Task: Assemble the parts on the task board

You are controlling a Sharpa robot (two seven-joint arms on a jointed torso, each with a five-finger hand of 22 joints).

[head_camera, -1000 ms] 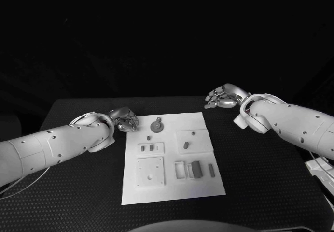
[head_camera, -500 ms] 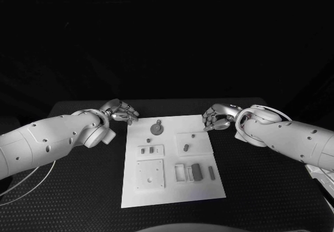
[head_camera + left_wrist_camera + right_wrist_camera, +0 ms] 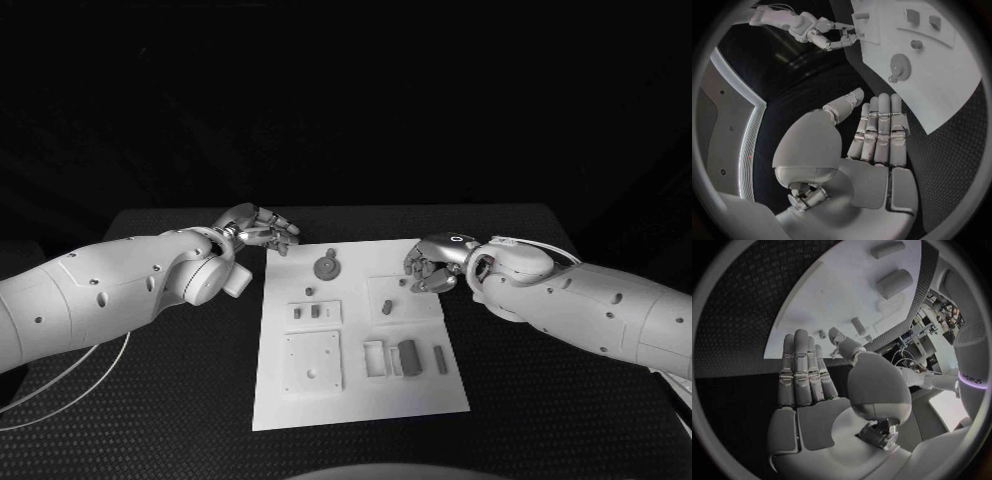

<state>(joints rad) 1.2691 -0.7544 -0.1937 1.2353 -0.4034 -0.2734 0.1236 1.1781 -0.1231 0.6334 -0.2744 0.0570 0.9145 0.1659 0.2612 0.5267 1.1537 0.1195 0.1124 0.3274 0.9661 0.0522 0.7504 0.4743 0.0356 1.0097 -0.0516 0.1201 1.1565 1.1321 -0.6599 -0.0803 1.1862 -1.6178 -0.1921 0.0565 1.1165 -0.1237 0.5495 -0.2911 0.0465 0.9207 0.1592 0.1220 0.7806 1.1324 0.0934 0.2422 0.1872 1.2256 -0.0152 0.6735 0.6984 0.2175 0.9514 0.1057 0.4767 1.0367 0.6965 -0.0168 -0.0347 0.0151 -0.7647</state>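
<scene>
i am viewing the table (image 3: 173, 400) from the head camera, working left to right. the left hand (image 3: 254, 226) is hovering off the far left corner of the task board (image 3: 361, 395), fingers extended and spread, holding nothing; the left wrist view confirms a flat, released palm (image 3: 873, 135) over the dark mat beside the board. the round gear-like part (image 3: 327, 265) is lying on the board near its far edge, just beside that hand but not touching it. further along, small parts (image 3: 408, 351) are sitting in recesses nearer the robot. the right hand (image 3: 433, 265) is hanging over the board's far right edge, fingers partly curled, gripping nothing that i can see; the right wrist view shows the fingers (image 3: 801, 370) straight and empty, with the board beyond them.

my judgement: the step in hand is the approach to a first pick. to do it well, i am advising one hand at a time, lowering squarely over the chosen part, and closing thumb and finger only once they are flanking it, without shifting the board.
</scene>
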